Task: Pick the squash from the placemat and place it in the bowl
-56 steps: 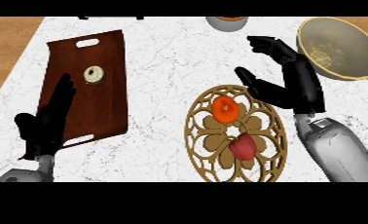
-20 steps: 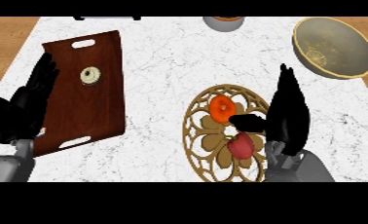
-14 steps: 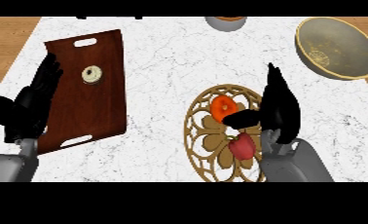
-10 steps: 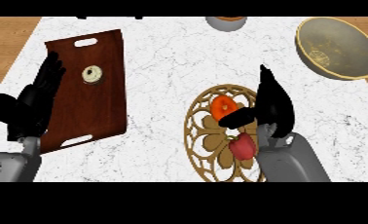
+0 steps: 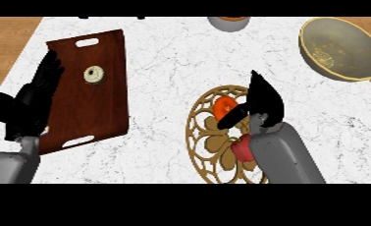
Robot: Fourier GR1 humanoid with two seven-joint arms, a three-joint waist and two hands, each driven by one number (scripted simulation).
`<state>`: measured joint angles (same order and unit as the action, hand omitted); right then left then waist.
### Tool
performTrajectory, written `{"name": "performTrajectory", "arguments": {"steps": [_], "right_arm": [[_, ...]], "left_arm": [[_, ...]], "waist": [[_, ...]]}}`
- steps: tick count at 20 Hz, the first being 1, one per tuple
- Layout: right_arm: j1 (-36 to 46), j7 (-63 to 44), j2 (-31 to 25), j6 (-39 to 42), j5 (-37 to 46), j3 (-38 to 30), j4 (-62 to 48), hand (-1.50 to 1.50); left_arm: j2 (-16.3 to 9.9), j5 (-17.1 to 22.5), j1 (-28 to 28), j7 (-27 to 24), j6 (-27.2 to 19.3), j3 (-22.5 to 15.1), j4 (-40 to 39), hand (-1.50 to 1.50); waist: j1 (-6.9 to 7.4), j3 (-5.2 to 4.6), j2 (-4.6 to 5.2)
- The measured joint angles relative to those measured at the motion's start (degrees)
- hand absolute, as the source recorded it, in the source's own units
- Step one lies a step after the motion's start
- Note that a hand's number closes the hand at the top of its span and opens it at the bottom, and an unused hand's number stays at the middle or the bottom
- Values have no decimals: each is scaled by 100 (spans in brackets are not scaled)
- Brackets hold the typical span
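counter (image 5: 167, 63): white veined marble | tray (image 5: 101, 102): dark polished wood | bowl (image 5: 340, 48): dull metal

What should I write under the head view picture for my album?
Right hand reaches over the orange squash on the round placemat; the bowl waits far right, left hand rests by the wooden tray.

Over on my left there's a dark wooden tray (image 5: 109, 68) with a small round cream thing (image 5: 92, 74) sitting on it. Far edge of the marble counter (image 5: 167, 58), a grey cup (image 5: 229, 22) pokes in.
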<state>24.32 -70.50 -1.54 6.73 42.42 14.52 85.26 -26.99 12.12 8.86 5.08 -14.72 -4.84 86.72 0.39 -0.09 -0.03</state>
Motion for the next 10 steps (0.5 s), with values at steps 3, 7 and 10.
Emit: {"name": "performTrajectory", "arguments": {"steps": [3, 7, 10], "right_arm": [[109, 13, -6, 77, 314, 84, -137, -150], [231, 79, 50, 147, 567, 97, -384, -150], [146, 150, 68, 133, 527, 140, -492, -150]], "left_arm": [[38, -28, 9, -33, 27, 17, -43, 0], [80, -79, -79, -51, 55, 24, 30, 0], [166, -184, -31, -46, -10, 6, 5, 0]], "waist": [[-11, 1, -4], [1, 3, -6], [-8, 5, -3]]}}
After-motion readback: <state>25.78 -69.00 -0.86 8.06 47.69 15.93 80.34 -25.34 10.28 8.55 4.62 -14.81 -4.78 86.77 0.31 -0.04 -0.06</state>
